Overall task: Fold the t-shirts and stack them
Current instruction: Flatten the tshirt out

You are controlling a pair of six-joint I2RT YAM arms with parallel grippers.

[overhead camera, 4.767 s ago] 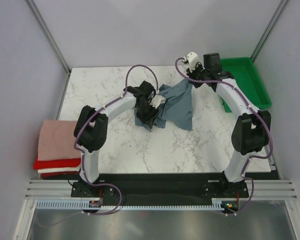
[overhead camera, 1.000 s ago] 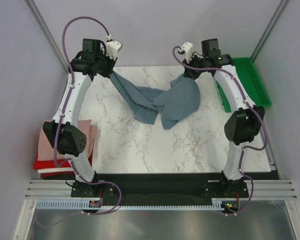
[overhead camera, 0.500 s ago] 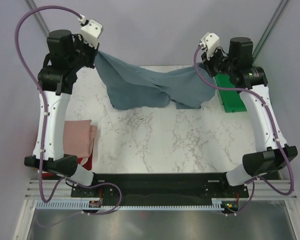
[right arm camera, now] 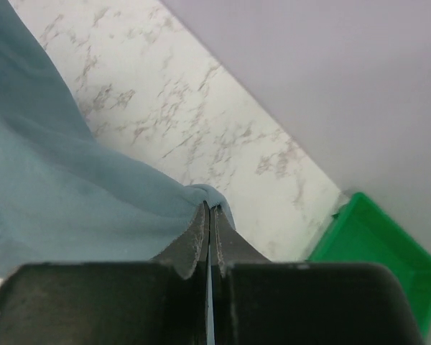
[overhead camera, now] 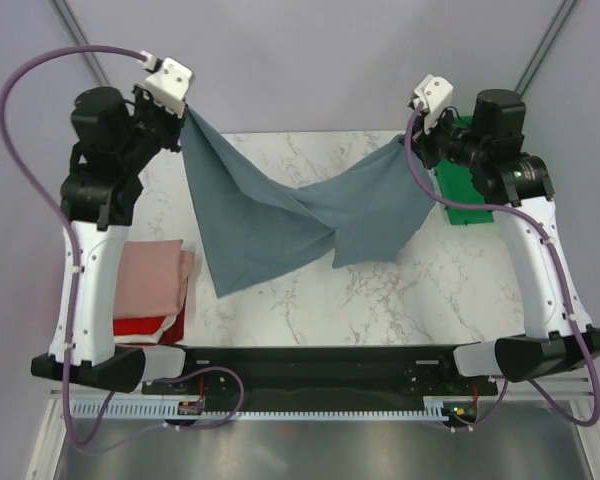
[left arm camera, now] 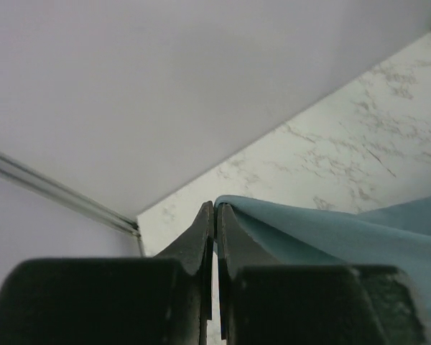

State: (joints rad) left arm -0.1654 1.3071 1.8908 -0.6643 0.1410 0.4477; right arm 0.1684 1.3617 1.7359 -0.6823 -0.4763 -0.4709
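A slate blue-grey t-shirt (overhead camera: 280,215) hangs spread in the air between both raised arms, its lower part draping toward the marble table (overhead camera: 380,290). My left gripper (overhead camera: 185,108) is shut on its upper left corner, and the left wrist view shows the cloth (left arm camera: 330,233) pinched at my left gripper's tips (left arm camera: 216,208). My right gripper (overhead camera: 412,138) is shut on the upper right corner, where the cloth (right arm camera: 72,194) bunches over my right gripper's tips (right arm camera: 209,208). A stack of folded t-shirts, dusty pink (overhead camera: 152,275) over red (overhead camera: 145,325), lies at the table's left edge.
A green plastic tray (overhead camera: 468,205) sits at the right rear, partly hidden behind my right arm, and shows in the right wrist view (right arm camera: 373,251). Grey walls enclose the table at the back and sides. The black base rail (overhead camera: 320,362) runs along the near edge.
Both arms have lifted and swung outward, pulling the blue-grey shirt from a crumpled heap into a wide hanging spread. Over the last half second its lower edge dropped further toward me.
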